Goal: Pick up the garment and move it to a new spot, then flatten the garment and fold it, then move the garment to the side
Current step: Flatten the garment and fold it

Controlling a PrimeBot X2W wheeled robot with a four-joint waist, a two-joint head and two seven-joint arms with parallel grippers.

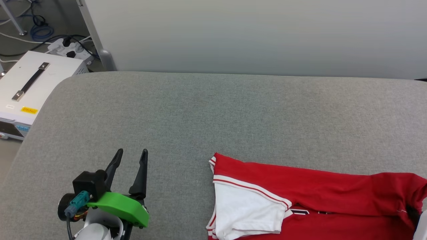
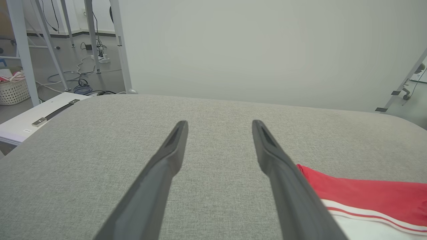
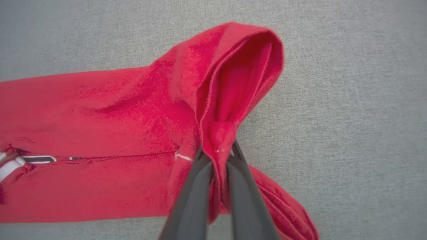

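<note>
Right, my right gripper (image 3: 217, 152) has its jaws pinched on a bunched red fold of the garment (image 1: 317, 190), which lies at the near right of the grey tabletop (image 1: 200, 110). My left gripper (image 1: 132, 151), jaws wide, hovers to the garment's left, apart from it.

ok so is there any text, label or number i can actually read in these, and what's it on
No text here can be read.
Yellow sticker on the white box: dark print, too small to read.
Small white tag on the same box: too small to read.
Black lettering on the garment: mostly folded under, only a sliver shows, unreadable.
</note>
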